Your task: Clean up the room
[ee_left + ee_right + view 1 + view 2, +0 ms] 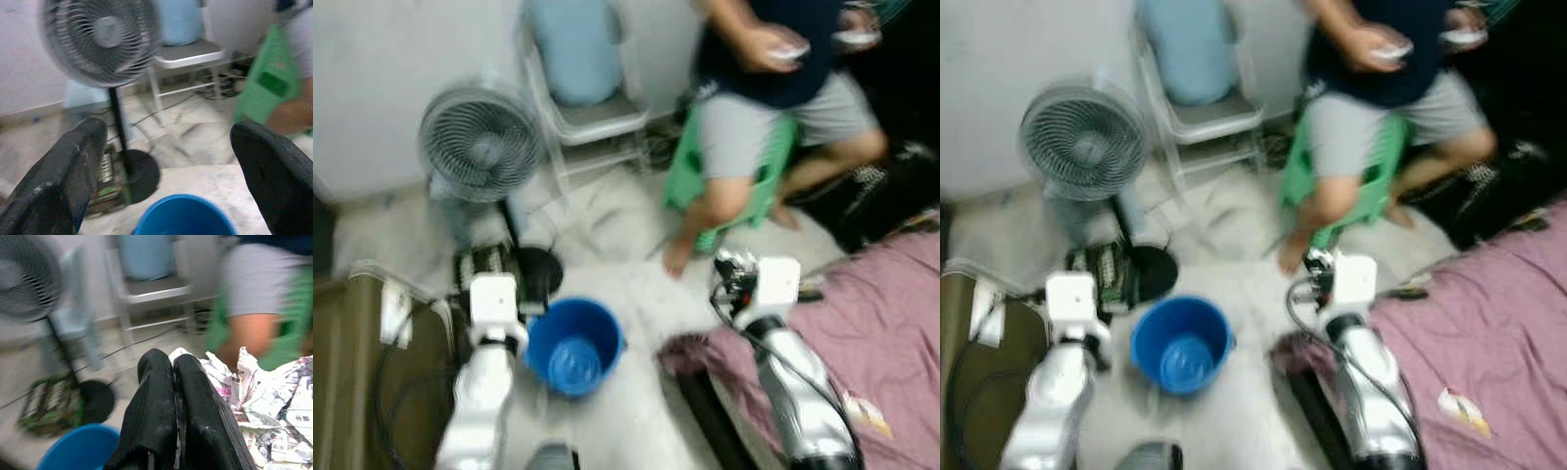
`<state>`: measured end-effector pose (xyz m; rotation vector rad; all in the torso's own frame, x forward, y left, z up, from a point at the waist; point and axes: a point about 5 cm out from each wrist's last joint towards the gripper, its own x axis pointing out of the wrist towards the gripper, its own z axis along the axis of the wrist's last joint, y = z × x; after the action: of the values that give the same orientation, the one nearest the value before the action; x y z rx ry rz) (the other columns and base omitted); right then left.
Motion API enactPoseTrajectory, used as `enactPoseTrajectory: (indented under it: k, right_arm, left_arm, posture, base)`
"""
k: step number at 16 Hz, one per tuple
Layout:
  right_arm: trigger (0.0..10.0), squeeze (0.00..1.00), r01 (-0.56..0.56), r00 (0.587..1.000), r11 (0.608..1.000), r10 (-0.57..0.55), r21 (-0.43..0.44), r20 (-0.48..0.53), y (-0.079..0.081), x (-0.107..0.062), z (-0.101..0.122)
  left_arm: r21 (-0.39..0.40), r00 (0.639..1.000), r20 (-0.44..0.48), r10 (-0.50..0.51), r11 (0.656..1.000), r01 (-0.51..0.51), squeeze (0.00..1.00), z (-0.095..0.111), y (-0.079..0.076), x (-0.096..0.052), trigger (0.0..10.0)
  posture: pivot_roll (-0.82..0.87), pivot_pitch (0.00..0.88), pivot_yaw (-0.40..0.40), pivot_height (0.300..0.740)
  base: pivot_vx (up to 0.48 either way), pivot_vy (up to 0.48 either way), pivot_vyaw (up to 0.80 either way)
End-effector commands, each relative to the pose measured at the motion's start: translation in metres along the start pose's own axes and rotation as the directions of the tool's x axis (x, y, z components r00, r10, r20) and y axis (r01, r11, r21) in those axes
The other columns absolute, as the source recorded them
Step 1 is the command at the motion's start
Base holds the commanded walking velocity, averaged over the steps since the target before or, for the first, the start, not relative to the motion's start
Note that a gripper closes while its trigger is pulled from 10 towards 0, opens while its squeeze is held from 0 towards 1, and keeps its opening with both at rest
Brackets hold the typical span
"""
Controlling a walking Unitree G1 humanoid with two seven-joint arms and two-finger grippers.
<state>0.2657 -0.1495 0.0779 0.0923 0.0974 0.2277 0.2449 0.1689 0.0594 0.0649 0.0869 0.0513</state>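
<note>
Crumpled printed paper (254,401) sits pinched in the right jaws; left jaws spread to the left of blue bucket (574,347).

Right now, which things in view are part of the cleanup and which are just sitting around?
Part of the job:
- crumpled paper, pinched in the right claw
- blue bucket on the floor, likely the bin
- left claw, open to the left of the bucket

Just sitting around:
- standing fan
- white chair with a blue cushion
- seated person on a green stool
- purple bedding
</note>
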Motion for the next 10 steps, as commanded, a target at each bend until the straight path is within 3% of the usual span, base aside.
enactPoseTrajectory:
  k: [1, 3, 4, 7, 10]
  right_arm:
    - [10.0, 0.00, -0.018, 1.000, 1.000, 0.018, -0.021, 0.008, -0.006, -0.002, 0.006]
    - [10.0, 0.00, 0.000, 1.000, 0.999, 0.001, -0.034, 0.005, -0.019, 0.000, 0.013]
    - [10.0, 0.00, -0.009, 1.000, 0.996, 0.010, -0.084, 0.009, -0.024, 0.000, 0.018]
    - [10.0, 0.00, -0.058, 0.998, 0.991, 0.055, -0.124, -0.026, -0.030, -0.010, 0.020]
    - [10.0, 0.00, -0.028, 0.999, 0.992, 0.023, -0.120, -0.042, -0.031, -0.018, 0.015]
  left_arm:
    - [-0.003, 1.000, 0.006, -0.008, 1.000, 0.008, 0.00, 0.003, 0.000, -0.001, 10.0]
    - [0.002, 1.000, 0.004, 0.003, 1.000, -0.003, 0.00, 0.004, 0.002, 0.000, 10.0]
    - [-0.038, 1.000, 0.006, -0.028, 0.999, 0.029, 0.00, 0.006, 0.002, -0.001, 10.0]
    - [-0.017, 0.999, 0.004, -0.049, 0.999, 0.049, 0.00, 0.005, -0.001, 0.000, 10.0]
    - [-0.018, 0.998, 0.009, -0.059, 0.998, 0.059, 0.00, 0.007, -0.003, 0.001, 10.0]
  posture:
    - [0.00, 0.057, -0.014, 0.740]
    - [-0.01, 0.054, -0.006, 0.740]
    - [-0.01, 0.050, 0.002, 0.740]
    - [-0.03, 0.046, 0.013, 0.740]
    - [-0.03, 0.045, 0.009, 0.740]
  base:
    - [0.000, 0.000, 0.79]
    - [0.000, 0.000, 0.79]
    - [0.000, 0.000, 0.79]
    - [0.000, 0.000, 0.71]
    - [0.000, 0.000, 0.00]
